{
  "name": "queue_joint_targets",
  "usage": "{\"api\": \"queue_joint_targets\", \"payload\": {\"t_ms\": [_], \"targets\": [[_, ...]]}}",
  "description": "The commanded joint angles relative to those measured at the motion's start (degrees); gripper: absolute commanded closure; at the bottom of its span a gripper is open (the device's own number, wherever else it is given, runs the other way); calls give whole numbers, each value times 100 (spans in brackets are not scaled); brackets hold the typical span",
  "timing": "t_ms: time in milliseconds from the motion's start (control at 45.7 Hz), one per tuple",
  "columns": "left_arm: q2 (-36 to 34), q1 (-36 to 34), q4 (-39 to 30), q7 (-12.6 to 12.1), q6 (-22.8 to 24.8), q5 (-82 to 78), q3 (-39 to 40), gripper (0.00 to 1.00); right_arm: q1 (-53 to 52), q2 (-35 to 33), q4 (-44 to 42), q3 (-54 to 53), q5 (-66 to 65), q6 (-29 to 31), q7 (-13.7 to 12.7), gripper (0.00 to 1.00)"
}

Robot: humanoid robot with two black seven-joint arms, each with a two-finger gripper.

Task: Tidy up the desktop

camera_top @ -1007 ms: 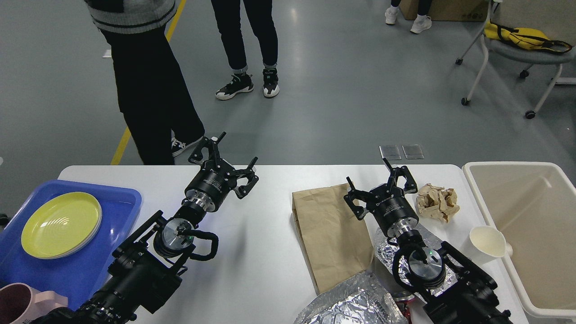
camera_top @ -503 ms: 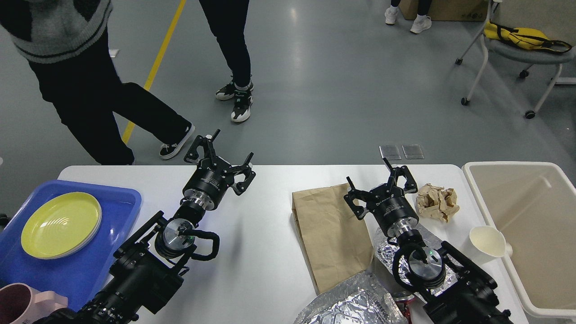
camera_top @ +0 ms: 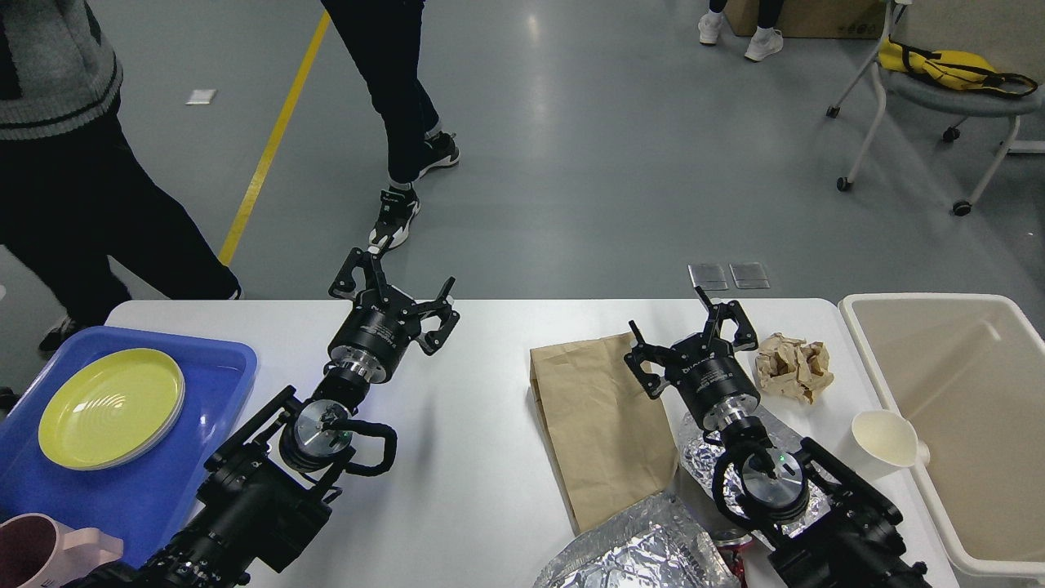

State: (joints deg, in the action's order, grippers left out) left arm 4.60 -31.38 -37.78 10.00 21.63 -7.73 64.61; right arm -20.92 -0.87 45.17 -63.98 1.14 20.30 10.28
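Note:
The white desktop point(camera_top: 482, 457) spans the lower half of the head view. On its right half lie a flat brown paper bag point(camera_top: 592, 425), a crumpled brown paper ball point(camera_top: 793, 366), a tipped white paper cup point(camera_top: 887, 438) and crumpled foil point(camera_top: 633, 551). My left gripper point(camera_top: 393, 282) stands open over the far edge at centre left, holding nothing. My right gripper point(camera_top: 684, 327) is open above the bag's far right corner, left of the paper ball, empty too.
A blue tray point(camera_top: 208, 371) at the left holds a yellow plate point(camera_top: 110, 407). A pink mug point(camera_top: 33, 554) sits at the bottom left corner. A beige bin point(camera_top: 947, 400) stands at the right edge. Two people walk on the floor beyond the table.
My left gripper has drifted slightly left and farther toward the table's far edge. The right arm has held still. The two people behind the table have walked leftward.

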Motion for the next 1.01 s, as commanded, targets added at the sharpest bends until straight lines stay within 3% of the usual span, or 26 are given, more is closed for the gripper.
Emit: {"api": "queue_joint_targets", "payload": {"t_ms": [0,109,197,635,854,985], "targets": [[-3,9,-1,10,25,-9,16,3,0,-1,0,0,0,0,0,0],[-55,-61,16,107,8,-70,147,3,0,-1,0,0,0,0,0,0],[-476,-236,262,169,25,-18,472,3,9,-1,9,0,0,0,0,0],[-1628,-149,860,177,324,44,728,3,9,-1,9,-9,0,0,0,0],[-1585,299,860,213,965,667,1150,3,9,-1,9,-9,0,0,0,0],[-1576,449,860,441,1194,642,1098,3,9,8,9,-9,0,0,0,0]]}}
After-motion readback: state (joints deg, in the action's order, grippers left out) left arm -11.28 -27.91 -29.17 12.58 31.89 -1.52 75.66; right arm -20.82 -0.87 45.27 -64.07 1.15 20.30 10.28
